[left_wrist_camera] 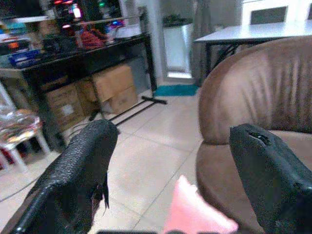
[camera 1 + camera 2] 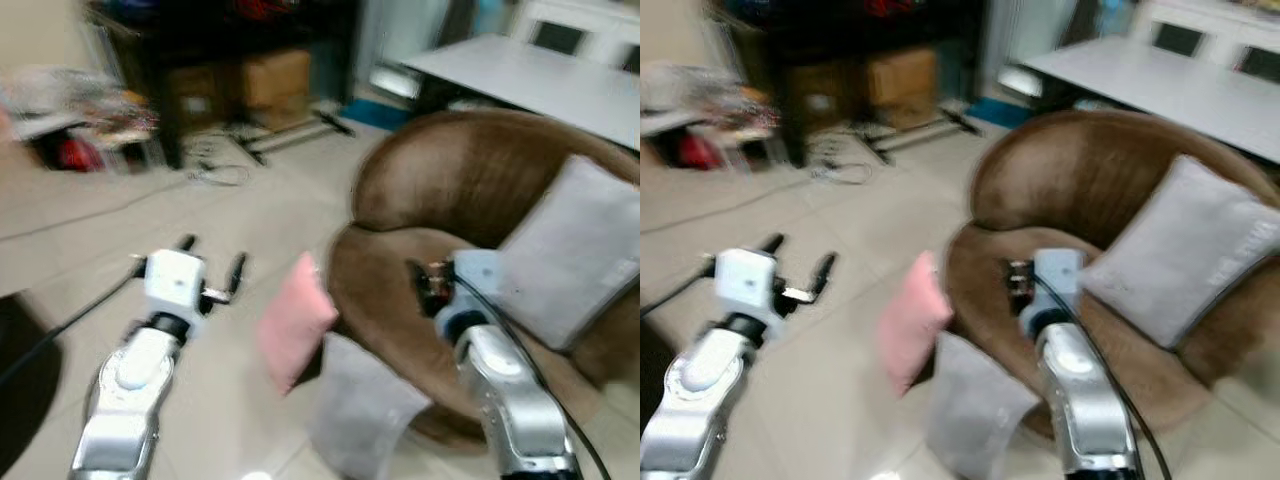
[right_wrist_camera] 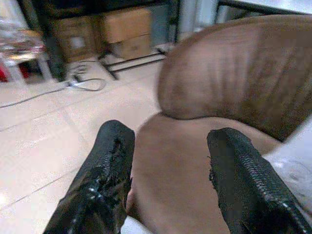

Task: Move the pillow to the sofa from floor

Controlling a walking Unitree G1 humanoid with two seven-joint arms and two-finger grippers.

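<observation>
A pink pillow stands on the tiled floor, leaning against the front left side of a round brown sofa. A grey pillow leans on the sofa's front beside it. Another grey pillow rests on the sofa's seat against its back. My left gripper hovers open above the floor, to the left of the pink pillow, whose tip shows between its fingers. My right gripper is open and empty over the left part of the sofa's seat. The head views are blurred.
A black desk with cardboard boxes under it stands at the back. Cables lie on the floor before it. A white table is behind the sofa. Clutter on a small stand sits far left.
</observation>
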